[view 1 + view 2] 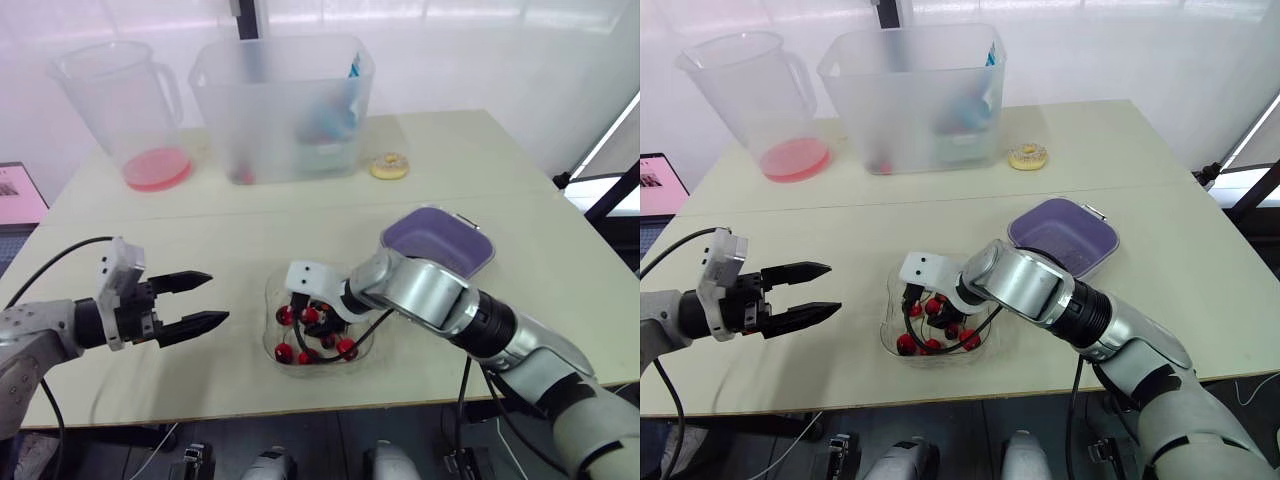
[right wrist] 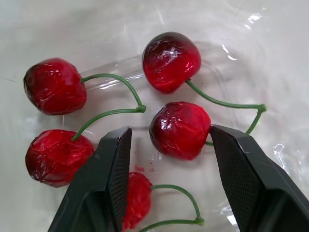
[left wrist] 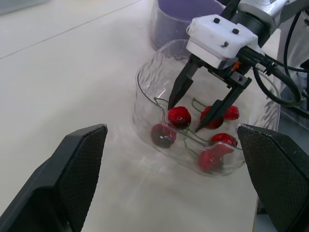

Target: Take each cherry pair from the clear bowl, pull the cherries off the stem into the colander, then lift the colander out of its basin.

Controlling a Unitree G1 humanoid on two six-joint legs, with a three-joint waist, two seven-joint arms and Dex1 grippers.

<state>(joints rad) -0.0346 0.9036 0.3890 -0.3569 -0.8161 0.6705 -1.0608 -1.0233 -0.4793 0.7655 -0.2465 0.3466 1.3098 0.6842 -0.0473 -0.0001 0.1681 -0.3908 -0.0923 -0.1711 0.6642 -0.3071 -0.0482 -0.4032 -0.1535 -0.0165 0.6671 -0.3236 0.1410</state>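
Observation:
The clear bowl (image 1: 268, 322) sits near the table's front edge and holds several red cherries joined in pairs by green stems. My right gripper (image 2: 169, 133) reaches down into it, open, its fingers on either side of one cherry (image 2: 179, 129) without closing on it. The left wrist view shows the same cherry (image 3: 179, 116) under that gripper (image 3: 186, 116). My left gripper (image 1: 218, 297) hovers open and empty just left of the bowl, pointing at it. The purple colander (image 1: 435, 245) rests in its basin right of and behind the bowl.
At the back stand a clear pitcher (image 1: 120, 95) with a pink disc (image 1: 157, 168) at its base and a large translucent bin (image 1: 280, 100). A small doughnut (image 1: 389, 166) lies beside the bin. The table's front edge runs just below the bowl.

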